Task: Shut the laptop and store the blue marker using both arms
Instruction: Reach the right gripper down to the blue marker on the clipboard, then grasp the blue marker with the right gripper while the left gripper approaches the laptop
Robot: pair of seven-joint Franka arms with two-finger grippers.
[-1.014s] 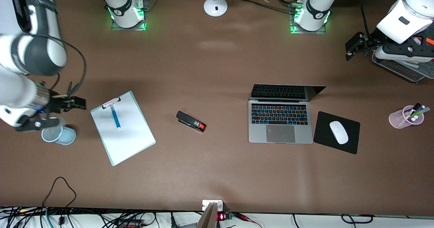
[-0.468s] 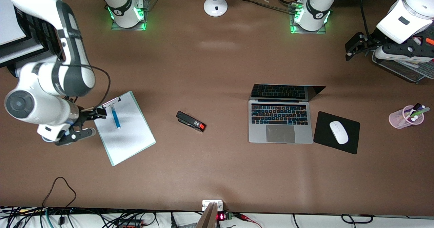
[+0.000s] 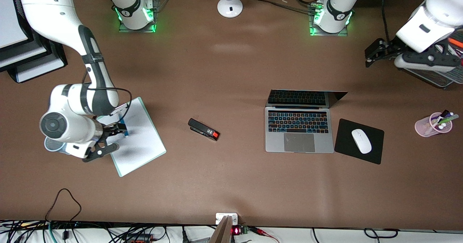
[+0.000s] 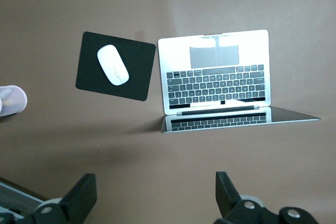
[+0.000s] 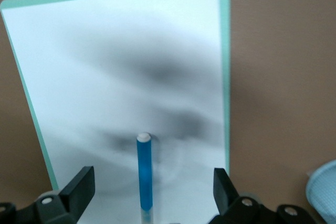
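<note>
You're looking at a robotics lab. Two white arms stand bolted on a brown bench. Loose black cables trail along its edge.

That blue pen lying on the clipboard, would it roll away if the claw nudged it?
Probably. The blue pen looks slim and round, and the clipboard under it looks smooth, so a sideways nudge could roll it. It seems stiff and light. The open right claw is still well above it, too high to trap it.

I see a clipboard with white paper at mid-left of the front view, a black stapler with a red tip near the centre, and a white mouse on a black mouse pad at right. A pink pen cup stands at the right edge, a white lamp base at top centre.
</note>
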